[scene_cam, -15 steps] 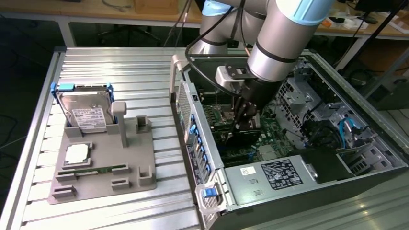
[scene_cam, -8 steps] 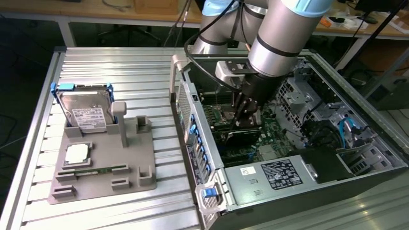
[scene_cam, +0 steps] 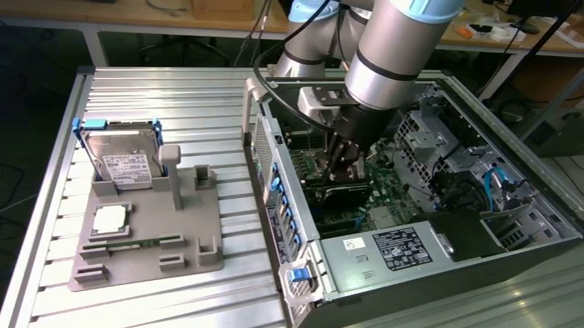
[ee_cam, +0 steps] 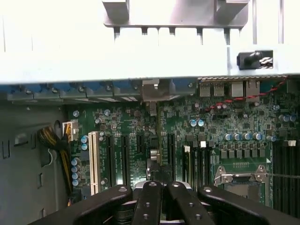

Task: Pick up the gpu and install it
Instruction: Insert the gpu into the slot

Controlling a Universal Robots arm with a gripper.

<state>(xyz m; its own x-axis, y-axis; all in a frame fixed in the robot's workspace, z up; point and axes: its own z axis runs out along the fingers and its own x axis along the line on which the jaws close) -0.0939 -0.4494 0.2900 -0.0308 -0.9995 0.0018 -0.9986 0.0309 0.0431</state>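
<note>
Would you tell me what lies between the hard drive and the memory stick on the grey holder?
A square silver processor chip lies there, seen in the exterior view.

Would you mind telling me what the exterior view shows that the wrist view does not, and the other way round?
Exterior view alone: the grey holder on the slatted table, with a hard drive standing in it, and the computer case's power supply.
Wrist view alone: the white expansion slot, the yellow cable bundle and the empty processor socket.
Both: the shut gripper over the green motherboard.
</note>
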